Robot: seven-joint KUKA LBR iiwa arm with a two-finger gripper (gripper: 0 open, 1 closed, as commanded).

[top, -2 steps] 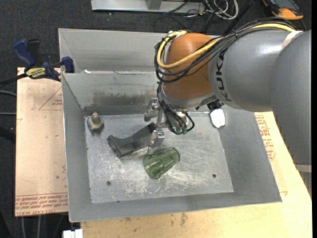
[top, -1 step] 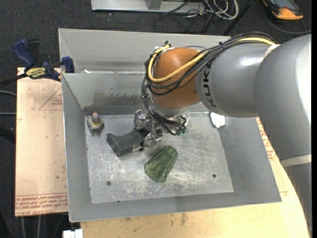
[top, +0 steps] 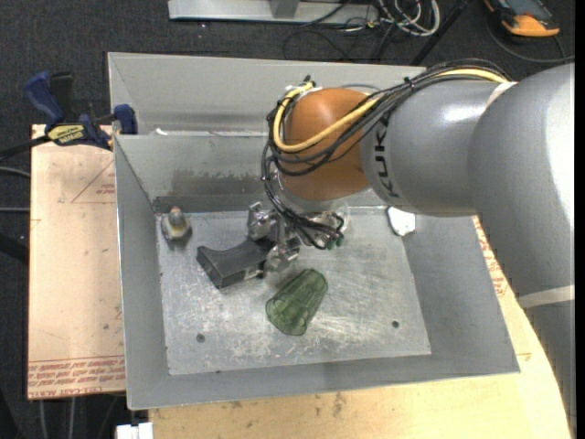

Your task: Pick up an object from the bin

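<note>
Grey metal bin point(top: 366, 327), contents: black angular plastic piece point(top: 227, 263), centre-left, with gripper point(top: 280, 251) at its right end, open or closed not discernible; green translucent cup point(top: 297, 302) on its side, just beside; small knob point(top: 175, 227), left; white scrap point(top: 400, 219), right.

A flat black angular block point(top: 227, 264) lay just left of the frame's centre, its long edge slanted. Just beside it, to the lower right, a translucent green ribbed piece point(top: 297, 303) lay on its side, angled diagonally, apart from the block.
</note>
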